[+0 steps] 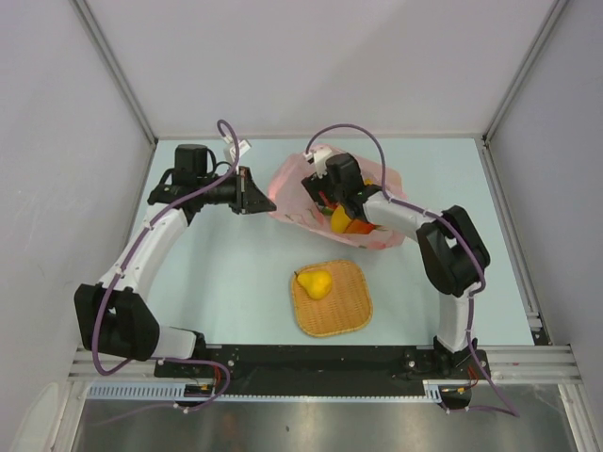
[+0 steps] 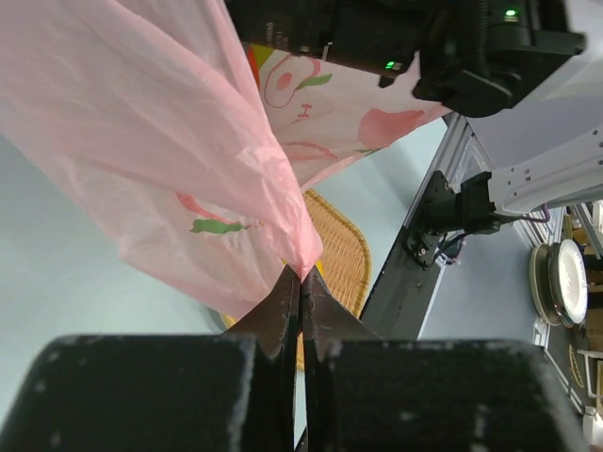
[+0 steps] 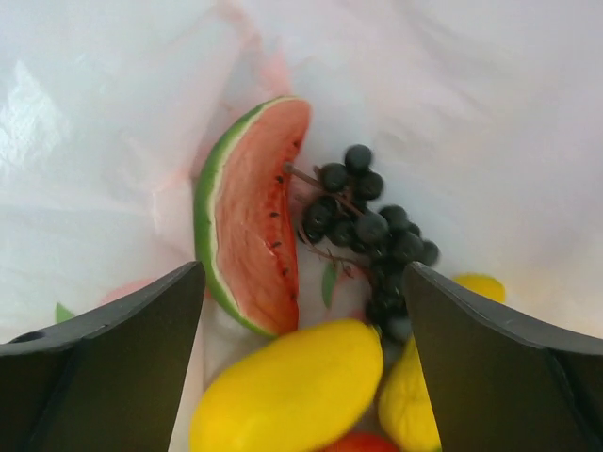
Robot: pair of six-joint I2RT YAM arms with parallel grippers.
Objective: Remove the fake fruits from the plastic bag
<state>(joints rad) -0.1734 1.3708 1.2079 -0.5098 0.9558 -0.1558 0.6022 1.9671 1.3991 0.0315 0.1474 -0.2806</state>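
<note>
A pale blue table seen from above, with two robot arms reaching toward a pink plastic bag lying at its far middle.

The left gripper is closed tight on a gathered fold of the bag's edge, the thin film bunching to a point between the fingertips. Judging by the pull in the plastic, it holds that edge up and out to the side so the mouth stays wide for the other arm.

The right gripper is pushed down inside the bag, its two dark fingers spread apart and holding nothing. Between and beyond them lie the fruits left in the bag: a watermelon slice on its edge, a dark grape bunch just beside it, a yellow mango nearest the camera, and part of a lemon behind the right finger (a sliver of something red shows at the very bottom, too little to name). The open fingers straddle the pile, probably lined up to pick one.

Nearer the arms sits a woven tray, well apart from the bag, with one yellow pear-shaped fruit lying on it, which suggests the tray is where the fruits are being put.
</note>
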